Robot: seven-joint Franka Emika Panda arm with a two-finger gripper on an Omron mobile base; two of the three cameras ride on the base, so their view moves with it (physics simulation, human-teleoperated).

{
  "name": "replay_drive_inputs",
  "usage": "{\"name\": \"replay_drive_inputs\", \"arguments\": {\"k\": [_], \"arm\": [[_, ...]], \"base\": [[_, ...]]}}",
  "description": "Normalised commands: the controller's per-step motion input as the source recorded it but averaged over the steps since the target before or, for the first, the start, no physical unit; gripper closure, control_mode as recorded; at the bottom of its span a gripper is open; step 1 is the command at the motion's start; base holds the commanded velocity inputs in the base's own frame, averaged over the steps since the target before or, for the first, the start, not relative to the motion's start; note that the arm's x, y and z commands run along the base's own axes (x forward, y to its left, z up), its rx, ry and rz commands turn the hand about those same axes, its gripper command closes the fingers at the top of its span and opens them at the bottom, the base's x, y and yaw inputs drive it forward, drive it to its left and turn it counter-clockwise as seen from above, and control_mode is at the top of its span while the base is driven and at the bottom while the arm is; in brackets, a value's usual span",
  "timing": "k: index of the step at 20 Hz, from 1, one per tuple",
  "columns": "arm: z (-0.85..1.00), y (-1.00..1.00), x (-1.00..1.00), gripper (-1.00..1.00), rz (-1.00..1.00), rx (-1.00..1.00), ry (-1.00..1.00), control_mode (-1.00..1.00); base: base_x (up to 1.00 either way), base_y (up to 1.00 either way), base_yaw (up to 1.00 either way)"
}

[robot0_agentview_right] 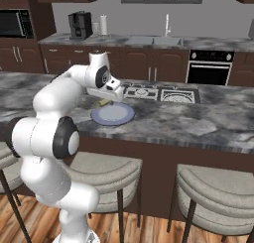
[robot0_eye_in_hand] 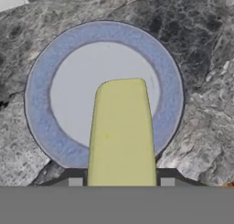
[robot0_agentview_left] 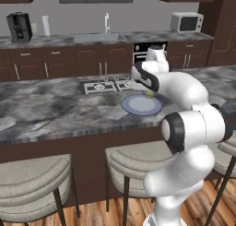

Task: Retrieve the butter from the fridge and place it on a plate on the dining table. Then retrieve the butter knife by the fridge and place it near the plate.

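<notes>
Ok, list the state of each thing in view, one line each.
Pale-yellow butter stick: held in the gripper, above the plate.
Round pale blue-grey plate: bare, flat on the dark marbled dining table.
Gripper: shut on the butter.

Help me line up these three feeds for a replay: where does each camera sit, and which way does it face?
Left base view: behind the arm's left, looking forward and down at the dining table; arm rises lower right.
Right base view: behind its right, same table; arm lower left.
Hand view: on the hand, looking down along the butter in the gripper.
All share the plate.
</notes>
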Motion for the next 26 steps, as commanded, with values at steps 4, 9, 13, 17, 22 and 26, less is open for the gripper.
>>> {"name": "replay_drive_inputs", "arguments": {"k": [4, 9, 13, 17, 22, 26], "arm": [[-0.57, 0.0, 0.77, 1.0, 0.0, -0.06, 0.0, -1.0], [-0.29, 0.0, 0.16, 1.0, 0.0, 0.0, 0.02, -1.0], [-0.48, 0.0, 0.0, 1.0, 0.0, 0.0, 0.0, -1.0], [-0.52, 0.0, 0.03, 1.0, 0.0, 0.0, -0.02, -1.0], [-0.4, -0.01, 0.08, 1.0, 0.0, 0.0, -0.08, -1.0], [-0.3, 0.0, 0.08, 1.0, 0.0, 0.0, -0.04, -1.0]], "base": [[0.0, 0.0, 0.0], [0.0, 0.0, 0.0], [0.0, 0.0, 0.0], [0.0, 0.0, 0.0], [0.0, 0.0, 0.0], [0.0, 0.0, 0.0]]}}
